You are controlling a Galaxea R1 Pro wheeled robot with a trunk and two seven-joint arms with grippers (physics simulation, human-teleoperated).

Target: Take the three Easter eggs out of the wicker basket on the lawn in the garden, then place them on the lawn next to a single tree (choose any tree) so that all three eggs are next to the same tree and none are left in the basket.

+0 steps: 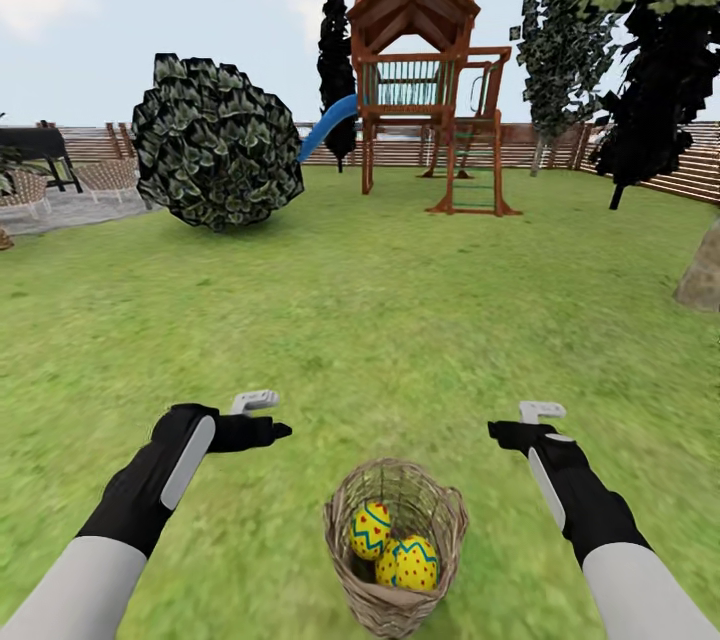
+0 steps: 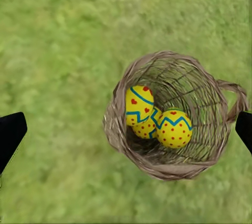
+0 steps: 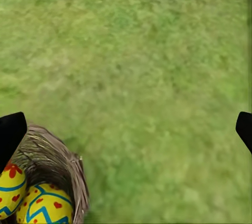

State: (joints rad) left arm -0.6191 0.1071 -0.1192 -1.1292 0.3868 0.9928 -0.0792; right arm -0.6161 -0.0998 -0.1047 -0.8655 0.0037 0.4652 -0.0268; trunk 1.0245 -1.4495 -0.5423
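Simulated back garden, green lawn (image 1: 400, 300), wooden playset with slide (image 1: 425, 90), fence (image 1: 690, 170), bush (image 1: 215, 142)

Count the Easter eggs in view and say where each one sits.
3, all inside the wicker basket on the lawn: one egg against the wall, one beside it, and a third wedged partly hidden between them.
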